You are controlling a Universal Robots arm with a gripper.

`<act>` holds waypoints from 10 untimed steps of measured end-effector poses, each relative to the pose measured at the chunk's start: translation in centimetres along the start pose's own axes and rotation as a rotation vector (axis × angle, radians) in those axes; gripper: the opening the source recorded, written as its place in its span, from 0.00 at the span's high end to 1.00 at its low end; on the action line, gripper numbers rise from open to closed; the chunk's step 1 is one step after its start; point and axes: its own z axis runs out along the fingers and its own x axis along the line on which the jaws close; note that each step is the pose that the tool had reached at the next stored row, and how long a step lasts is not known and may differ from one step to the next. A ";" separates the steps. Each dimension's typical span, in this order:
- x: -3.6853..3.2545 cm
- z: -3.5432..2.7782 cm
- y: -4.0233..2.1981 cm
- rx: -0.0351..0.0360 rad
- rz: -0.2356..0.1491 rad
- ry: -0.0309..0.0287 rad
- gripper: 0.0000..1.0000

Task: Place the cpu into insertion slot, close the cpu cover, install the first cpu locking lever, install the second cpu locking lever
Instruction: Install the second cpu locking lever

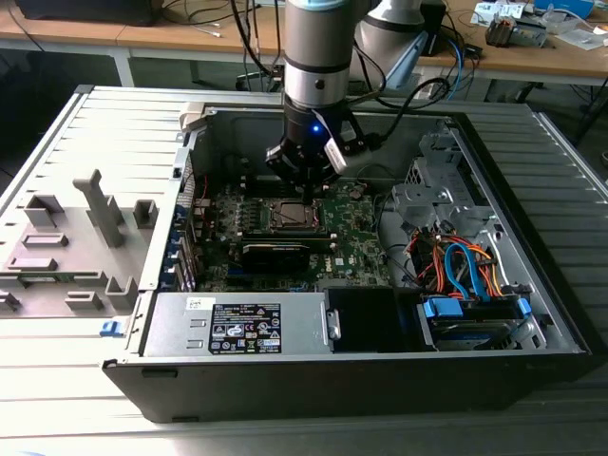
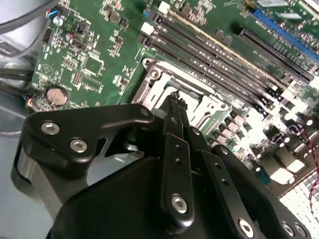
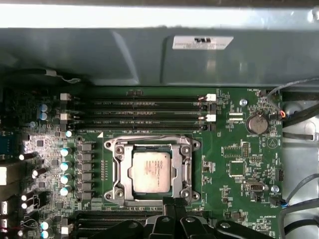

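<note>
- In the exterior view, a grey plastic fixture (image 1: 71,237) with upright blocks lies on the ribbed bench (image 1: 57,380) at about 9 o'clock, just beside the open computer case (image 1: 532,275).
- At the case's 7 o'clock corner sits the silver power supply (image 1: 237,323); the green circuit board (image 1: 356,237) fills the case floor above it.
- The insertion slot (image 3: 152,172) lies near the middle of the board. The cpu (image 3: 149,172) sits flat in it, silvery top up, framed by the cpu cover (image 3: 185,172), which lies closed around it.
- The hand (image 1: 302,185) hangs from the arm (image 1: 318,57) just above the slot's 12 o'clock edge in the exterior view. In the second wrist view its fingers (image 2: 175,129) are pressed together to a narrow tip, holding nothing, right at the slot's metal rim.
- At 4 o'clock in the case lie orange and blue cables (image 1: 465,266) over a drive bay (image 1: 475,318).
</note>
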 end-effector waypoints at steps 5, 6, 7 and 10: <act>0.01 0.37 -1.50 -0.0130 0.000 0.0000 0.89; 0.02 0.40 -1.83 -0.0230 0.001 -0.0002 0.89; 0.02 0.42 -2.04 -0.0320 0.001 -0.0002 0.89; 0.03 0.47 -2.85 -0.0761 0.002 -0.0004 0.89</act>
